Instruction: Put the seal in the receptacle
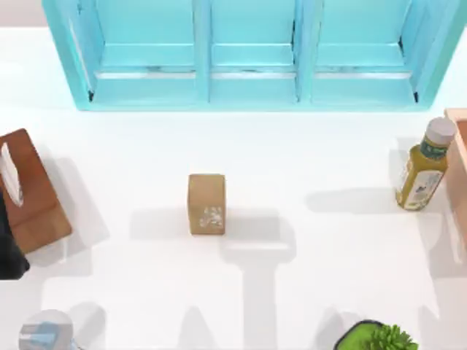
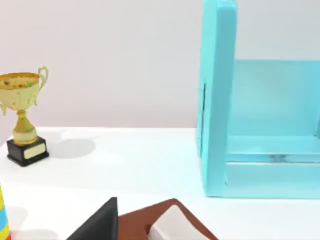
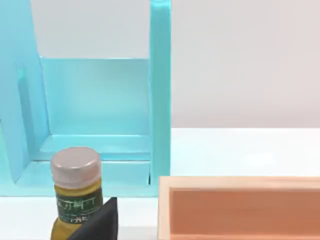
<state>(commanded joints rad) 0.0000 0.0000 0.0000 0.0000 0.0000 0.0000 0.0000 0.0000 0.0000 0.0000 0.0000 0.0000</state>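
You were at the very first step: the small tan wooden block with a whitish carved mark, the seal (image 1: 206,203), stood upright and alone near the centre of the top view, on the white tabletop (image 1: 314,160), and nothing touched it. The receptacle is, I judge, the light blue wooden shelf unit with three open compartments (image 1: 252,55) along the upper edge of the frame, well apart from the seal.

At the far left edge of the top view a dark part of your left arm (image 1: 9,248) was beside the reddish-brown tissue box (image 1: 28,191). In each wrist view a dark tip was at the lower edge, but whether either end effector was open or closed I cannot tell.

At the right side stood a yellow-green bottle with a pale cap (image 1: 423,166), next to a pale orange wooden tray (image 3: 240,207).

For the next move you needed, I think, to bring one end effector over the seal, open, then lower it around the block's narrow sides.
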